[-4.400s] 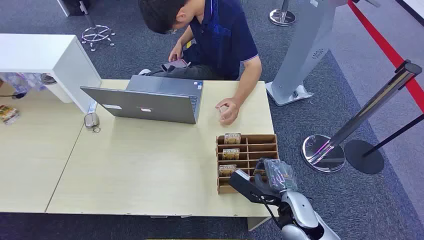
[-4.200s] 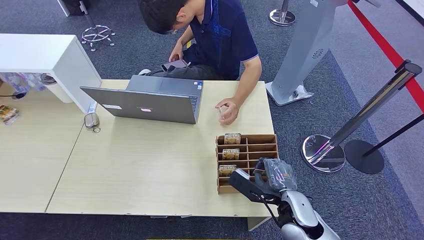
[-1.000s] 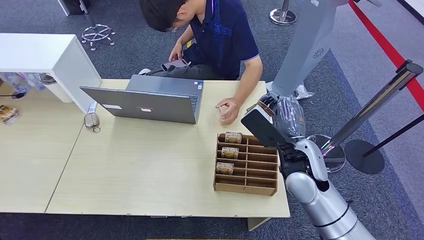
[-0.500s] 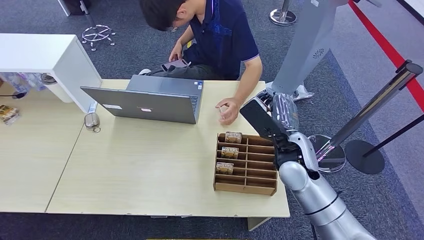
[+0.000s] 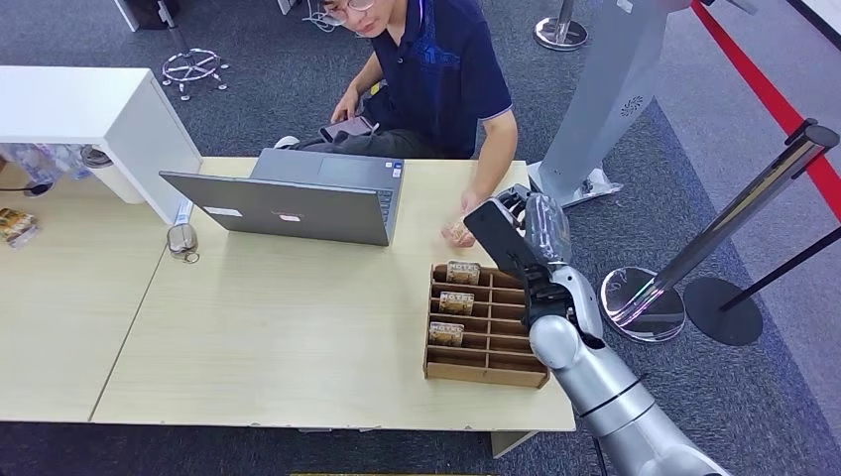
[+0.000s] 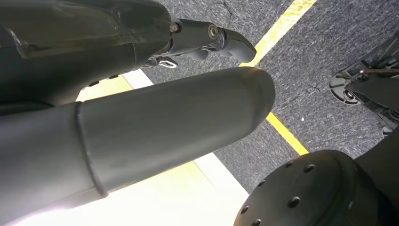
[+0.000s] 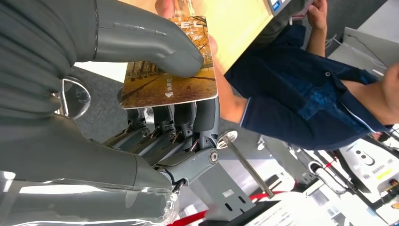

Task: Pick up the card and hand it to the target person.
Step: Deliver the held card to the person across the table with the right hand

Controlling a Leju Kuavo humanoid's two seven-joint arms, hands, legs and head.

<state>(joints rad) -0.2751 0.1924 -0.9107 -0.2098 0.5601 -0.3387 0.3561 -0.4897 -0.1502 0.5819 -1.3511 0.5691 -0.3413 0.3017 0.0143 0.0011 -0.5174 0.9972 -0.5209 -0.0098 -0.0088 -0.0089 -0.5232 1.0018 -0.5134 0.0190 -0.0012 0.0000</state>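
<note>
- The robot's right hand (image 7: 155, 84) pinches a rectangular orange card printed with an autumn tree scene (image 7: 171, 77), the thick grey thumb on its face and the darker fingers (image 7: 188, 117) behind it.
- In the head view that right hand (image 5: 521, 233) is raised over the far right edge of the pale wooden table (image 5: 278, 337), just beyond the brown wooden slotted card rack (image 5: 491, 327).
- The person in a dark blue polo shirt (image 5: 441, 69) sits behind the table; the person's hand (image 5: 458, 230) is right next to the robot's.
- An open grey laptop (image 5: 298, 198) stands nearby.
- The left hand (image 6: 207, 40) hangs above grey carpet, dark fingers curled, holding nothing.
</note>
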